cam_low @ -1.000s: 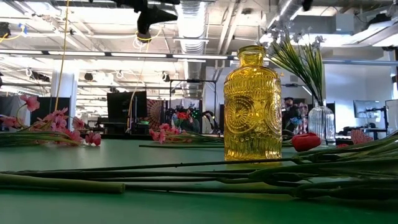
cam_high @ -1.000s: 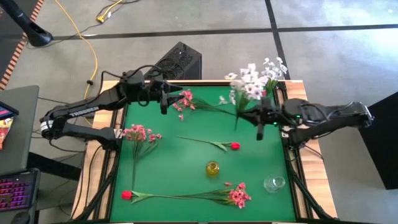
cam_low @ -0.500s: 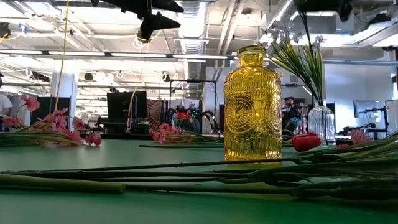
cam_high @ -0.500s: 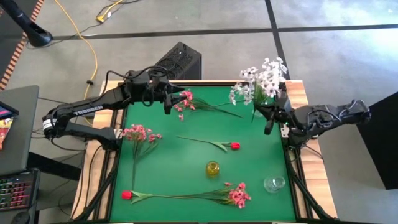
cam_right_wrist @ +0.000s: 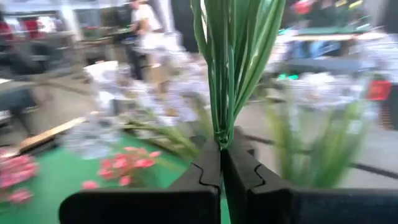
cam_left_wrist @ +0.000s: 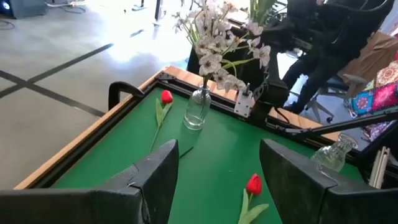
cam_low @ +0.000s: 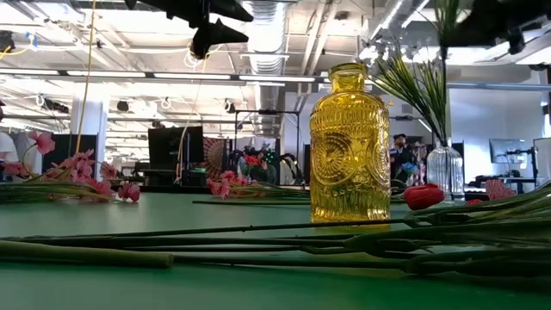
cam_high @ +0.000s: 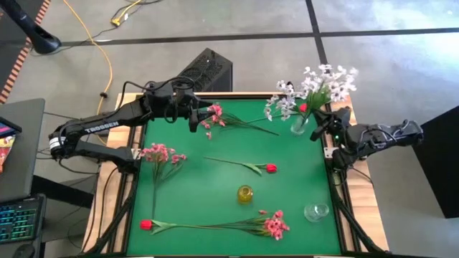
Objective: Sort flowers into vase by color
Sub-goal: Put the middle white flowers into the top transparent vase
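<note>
A yellow cable (cam_high: 106, 50) crosses the grey floor; a keyboard (cam_high: 17, 218) lies beside the table.

Left arm (cam_high: 107, 125): black jointed links, white "TROSSEN" lettering along the forearm, a white band near the base, loose black cables looped over the wrist | Right arm (cam_high: 376, 136): matching black links, a small green light near the wrist | Fingers (cam_left_wrist: 155, 171): broad, flat, matte black plates with angular notched edges

I see grey concrete floor (cam_high: 237, 36) crossed by dark lines, a yellow cable (cam_high: 97, 43), and ceiling lights (cam_low: 103, 76) beyond.
</note>
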Available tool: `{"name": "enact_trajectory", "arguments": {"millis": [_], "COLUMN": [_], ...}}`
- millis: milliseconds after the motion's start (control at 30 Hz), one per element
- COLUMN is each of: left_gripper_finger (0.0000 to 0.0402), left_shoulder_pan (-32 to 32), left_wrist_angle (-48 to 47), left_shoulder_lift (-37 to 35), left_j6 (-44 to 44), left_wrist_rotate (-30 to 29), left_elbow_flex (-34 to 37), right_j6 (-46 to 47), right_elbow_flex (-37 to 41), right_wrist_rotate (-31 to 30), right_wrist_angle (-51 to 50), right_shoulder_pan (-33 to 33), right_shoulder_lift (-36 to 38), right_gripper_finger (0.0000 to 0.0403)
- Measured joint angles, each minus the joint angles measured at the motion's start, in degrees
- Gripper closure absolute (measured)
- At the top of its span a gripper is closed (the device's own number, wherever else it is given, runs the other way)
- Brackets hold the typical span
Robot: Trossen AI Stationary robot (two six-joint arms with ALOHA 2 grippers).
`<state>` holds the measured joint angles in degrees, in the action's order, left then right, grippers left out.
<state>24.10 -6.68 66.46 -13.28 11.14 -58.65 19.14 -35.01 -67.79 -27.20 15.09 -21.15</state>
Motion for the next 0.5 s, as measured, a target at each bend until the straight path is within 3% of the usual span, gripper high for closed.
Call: {"name": "enact_trajectory", "arguments": {"millis": [300,500], "left_gripper_finger": [0.0189,0.0189], "left_shoulder_pan": [0.00,0.00], "left_wrist_angle": [-0.46,-0.40], "left_shoulder_lift": [0.02,0.02], "left_j6": [0.15,0.17], "left_wrist_rotate": [-1.87,-2.84], "left_elbow_flex": [0.00,0.00], "right_j6": [0.62,7.32], "right_elbow_flex": [5.83,9.63], "right_wrist_rotate": [-12.15,-16.99], "right_wrist_angle": [-0.55,0.48], "right_shoulder_pan": [-0.17,-0.17], "right_shoulder_lift": [0.18,0.18], "right_gripper_finger": [0.0376,0.0376]}}
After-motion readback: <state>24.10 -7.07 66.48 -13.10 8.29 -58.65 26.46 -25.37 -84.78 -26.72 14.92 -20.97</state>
